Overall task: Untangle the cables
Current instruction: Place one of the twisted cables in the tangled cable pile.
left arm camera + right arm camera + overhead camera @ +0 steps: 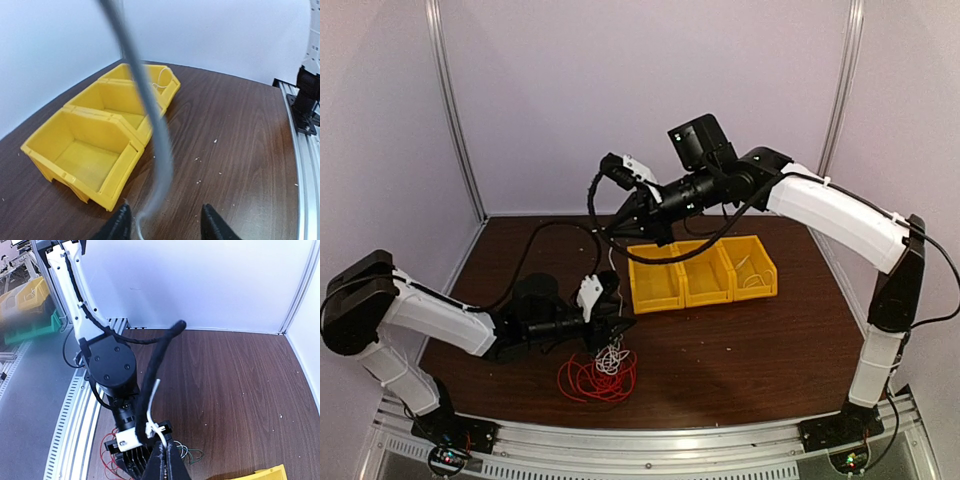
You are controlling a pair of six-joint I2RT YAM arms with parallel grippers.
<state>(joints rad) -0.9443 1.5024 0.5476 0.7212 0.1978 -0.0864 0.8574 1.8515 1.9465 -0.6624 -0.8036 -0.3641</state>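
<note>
The cables (598, 375) are heaped at lower centre of the table (740, 340), just below the spread left claw (165, 220). One white strand (155, 397) is stretched upward, pinched in the right claw (164, 455).

White panels (650, 90) and aluminium framing (455, 110) mark a lab booth.

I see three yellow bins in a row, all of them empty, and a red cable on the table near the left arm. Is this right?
Not all are empty. The bin at the right end holds a thin white wire, as the top view and the left wrist view show. The rest is right: the red cable lies near the left arm.
</note>
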